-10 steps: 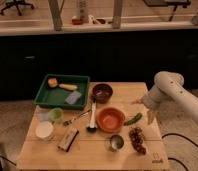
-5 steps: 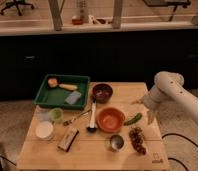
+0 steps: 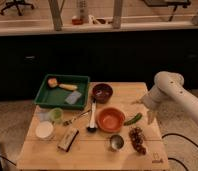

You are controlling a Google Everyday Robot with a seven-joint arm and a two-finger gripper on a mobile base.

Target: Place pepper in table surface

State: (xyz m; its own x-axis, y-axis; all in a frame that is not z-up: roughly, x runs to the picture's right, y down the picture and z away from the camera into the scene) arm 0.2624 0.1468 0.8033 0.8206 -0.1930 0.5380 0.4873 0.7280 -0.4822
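Note:
The green pepper (image 3: 133, 119) lies on the pale wooden table surface (image 3: 123, 91), just right of the orange bowl (image 3: 111, 119). My gripper (image 3: 150, 114) hangs at the end of the white arm (image 3: 176, 93) at the table's right edge, a little right of the pepper and apart from it. Nothing shows in the gripper.
A green tray (image 3: 61, 92) with food items sits at the back left. A dark bowl (image 3: 102, 92), a ladle (image 3: 92, 120), a green cup (image 3: 56, 114), a white bowl (image 3: 44, 130), a metal cup (image 3: 116, 142) and a dark reddish cluster (image 3: 137, 139) also stand on the table.

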